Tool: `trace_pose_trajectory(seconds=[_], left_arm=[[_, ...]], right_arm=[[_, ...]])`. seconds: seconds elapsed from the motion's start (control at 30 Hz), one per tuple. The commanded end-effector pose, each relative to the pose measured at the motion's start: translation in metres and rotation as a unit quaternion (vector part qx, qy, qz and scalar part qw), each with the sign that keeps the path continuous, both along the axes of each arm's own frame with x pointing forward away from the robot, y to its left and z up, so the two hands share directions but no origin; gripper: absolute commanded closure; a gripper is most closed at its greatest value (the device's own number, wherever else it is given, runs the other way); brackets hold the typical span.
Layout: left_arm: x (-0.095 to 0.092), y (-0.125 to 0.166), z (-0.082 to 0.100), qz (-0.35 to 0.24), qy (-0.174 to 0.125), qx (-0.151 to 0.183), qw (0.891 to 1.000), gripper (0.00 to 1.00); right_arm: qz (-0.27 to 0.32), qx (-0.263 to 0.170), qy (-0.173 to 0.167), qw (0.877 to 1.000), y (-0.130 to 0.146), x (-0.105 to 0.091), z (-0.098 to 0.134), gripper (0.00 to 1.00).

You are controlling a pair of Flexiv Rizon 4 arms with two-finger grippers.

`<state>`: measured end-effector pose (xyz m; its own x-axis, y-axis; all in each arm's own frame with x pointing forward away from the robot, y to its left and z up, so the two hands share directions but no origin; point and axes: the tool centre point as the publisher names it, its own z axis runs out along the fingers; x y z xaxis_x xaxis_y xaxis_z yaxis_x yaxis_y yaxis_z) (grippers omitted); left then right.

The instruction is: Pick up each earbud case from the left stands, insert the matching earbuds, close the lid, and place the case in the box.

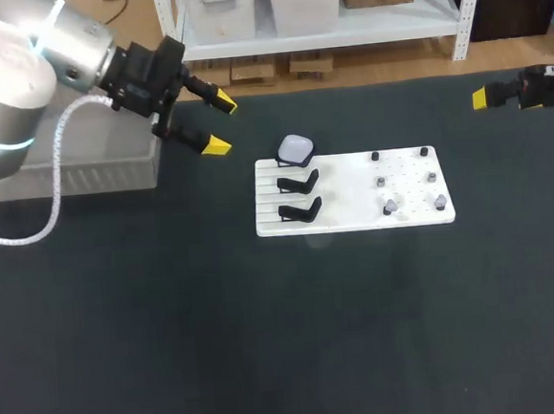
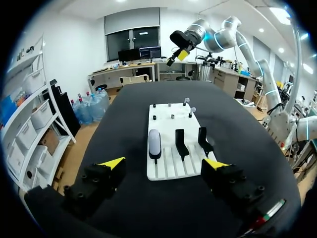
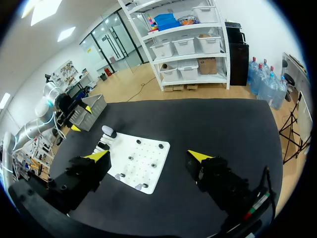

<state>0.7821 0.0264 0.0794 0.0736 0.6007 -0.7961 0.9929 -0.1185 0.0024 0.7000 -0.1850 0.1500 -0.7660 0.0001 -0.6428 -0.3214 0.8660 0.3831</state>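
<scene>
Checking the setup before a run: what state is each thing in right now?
Left claw: open, empty.
Right claw: open, empty.
Case: lid shut, not picked up yet.
Stands: one holds the case, two empty.
Two earbuds: out of the case, on the board.
Box: inside hidden by the left arm.

Silver-white arm (image 1: 27, 73), white coiled cable (image 1: 58, 167), black yellow-tipped fingers (image 1: 217, 146).

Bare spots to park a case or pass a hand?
Free: black table mat along the near edge of the white board, and between board and right arm. Crowded: black stands and white rounded earbud case at board's left; left arm over the grey box.
</scene>
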Motion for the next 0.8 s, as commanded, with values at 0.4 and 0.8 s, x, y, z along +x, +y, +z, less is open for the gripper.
trace_pose_trajectory(seconds=[0.4, 0.8], left_arm=[[-0.001, -0.039, -0.033, 0.001, 0.004, -0.010, 1.000, 0.00], [0.006, -0.059, -0.055, 0.016, 0.027, -0.017, 0.999, 0.00]], right_arm=[[0.000, 0.000, 0.000, 1.000, 0.000, 0.000, 0.000, 0.00], [0.000, 0.000, 0.000, 1.000, 0.000, 0.000, 0.000, 0.00]])
